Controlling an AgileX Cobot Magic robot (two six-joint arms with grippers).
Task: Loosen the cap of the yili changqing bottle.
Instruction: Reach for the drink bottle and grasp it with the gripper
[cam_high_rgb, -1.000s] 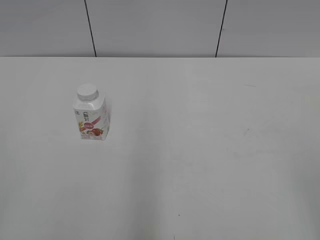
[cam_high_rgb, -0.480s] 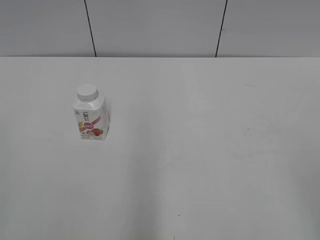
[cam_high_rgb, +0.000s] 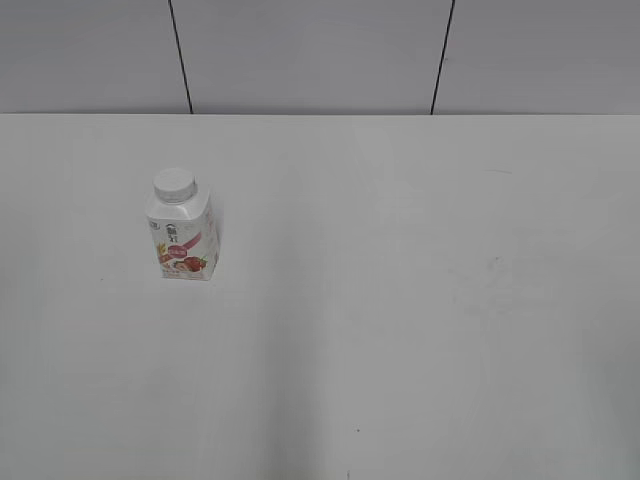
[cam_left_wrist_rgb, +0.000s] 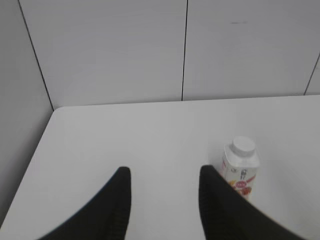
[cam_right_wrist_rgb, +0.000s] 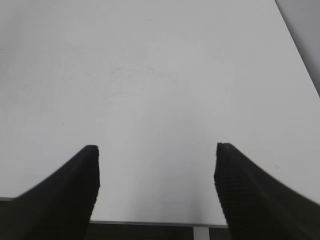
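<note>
Nearest the cameras, the left gripper (cam_left_wrist_rgb: 162, 175) holds its black fingers (cam_left_wrist_rgb: 117, 200) parted and empty, short of the yili changqing bottle (cam_high_rgb: 182, 232), and the right gripper (cam_right_wrist_rgb: 156, 155) hangs spread wide, gripping nothing, above bare worktop (cam_high_rgb: 400, 300) well apart from it. Beyond them the bottle stands upright on the worktop with the cap (cam_high_rgb: 174, 184) on. Its pink-red label shows fruit, but the writing is too small to read.
</note>
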